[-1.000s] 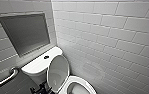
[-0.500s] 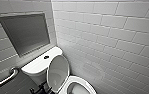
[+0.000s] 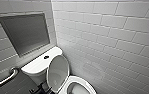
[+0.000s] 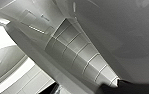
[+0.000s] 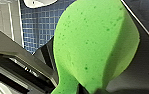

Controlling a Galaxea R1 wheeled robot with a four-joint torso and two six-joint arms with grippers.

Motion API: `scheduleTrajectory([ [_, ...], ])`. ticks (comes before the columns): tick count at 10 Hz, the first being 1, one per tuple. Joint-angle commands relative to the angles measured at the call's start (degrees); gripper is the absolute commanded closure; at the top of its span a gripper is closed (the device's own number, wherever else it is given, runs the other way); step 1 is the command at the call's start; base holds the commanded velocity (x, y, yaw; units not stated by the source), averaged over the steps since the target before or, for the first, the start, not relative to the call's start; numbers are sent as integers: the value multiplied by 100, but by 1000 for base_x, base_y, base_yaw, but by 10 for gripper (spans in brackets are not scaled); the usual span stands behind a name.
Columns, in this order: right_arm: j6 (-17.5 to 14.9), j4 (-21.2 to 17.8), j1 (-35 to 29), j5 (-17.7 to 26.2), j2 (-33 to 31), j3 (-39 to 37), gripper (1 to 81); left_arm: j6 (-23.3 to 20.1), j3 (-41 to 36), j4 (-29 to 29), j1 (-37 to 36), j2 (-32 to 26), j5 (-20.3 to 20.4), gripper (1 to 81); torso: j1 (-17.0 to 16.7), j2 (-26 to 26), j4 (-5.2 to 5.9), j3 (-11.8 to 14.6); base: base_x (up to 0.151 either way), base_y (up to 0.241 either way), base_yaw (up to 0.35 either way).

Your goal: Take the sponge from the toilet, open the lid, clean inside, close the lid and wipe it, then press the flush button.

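The white toilet (image 3: 37,66) stands in the corner, with the dark round flush button (image 3: 46,57) in the middle of its tank top. Its lid (image 3: 57,72) stands upright against the tank, and the bowl rim (image 3: 86,86) lies bare below it. In the right wrist view the bright green sponge (image 5: 95,47) looms large and speckled, pinched at its narrow end by my right gripper (image 5: 85,86). The left wrist view looks closely at glossy white ceramic (image 4: 72,50) that mirrors the wall tiles.
A steel grab bar (image 3: 5,80) runs along the left wall. Above the tank is a grey recessed panel (image 3: 25,32). White tiled walls (image 3: 110,45) close in on the right. The floor is blue mosaic (image 5: 40,25), and dark items (image 3: 40,88) sit beside the toilet base.
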State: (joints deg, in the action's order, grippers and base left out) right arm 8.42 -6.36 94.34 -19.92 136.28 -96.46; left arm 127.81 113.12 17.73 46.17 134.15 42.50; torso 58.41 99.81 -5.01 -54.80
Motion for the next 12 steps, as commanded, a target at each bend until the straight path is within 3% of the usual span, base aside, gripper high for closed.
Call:
scheduleTrajectory([
  [1, -16, 109, -68, 340, -221, 190, 811, -116, 308, -147, -578, -590, 285, 10, 0, 0, 0, -2, 0, 0, 0],
  [5, -25, 118, -104, 348, -212, 191, 811, -89, 281, 213, -209, -818, 892, 10, 0, 0, -5, -2, 0, 0, 0],
  [8, -25, 109, -95, 340, -221, 190, 811, -89, 308, 494, 46, -863, 945, 10, 0, 0, -5, -2, 0, 0, 0],
  [10, -25, 109, -112, 340, -212, 164, 811, -221, 589, 1707, 319, -740, 892, 10, 0, 0, -5, -2, 0, 0, 0],
  [11, -25, 109, -148, 340, -221, 147, 811, -689, 1117, 2999, 336, -584, 823, 10, 0, 0, -5, -2, 0, 0, 0],
  [12, -34, 109, -174, 340, -256, 121, 811, -1166, 1813, 4694, 354, -389, 830, 10, 0, 0, -5, -2, 0, 0, 0],
])
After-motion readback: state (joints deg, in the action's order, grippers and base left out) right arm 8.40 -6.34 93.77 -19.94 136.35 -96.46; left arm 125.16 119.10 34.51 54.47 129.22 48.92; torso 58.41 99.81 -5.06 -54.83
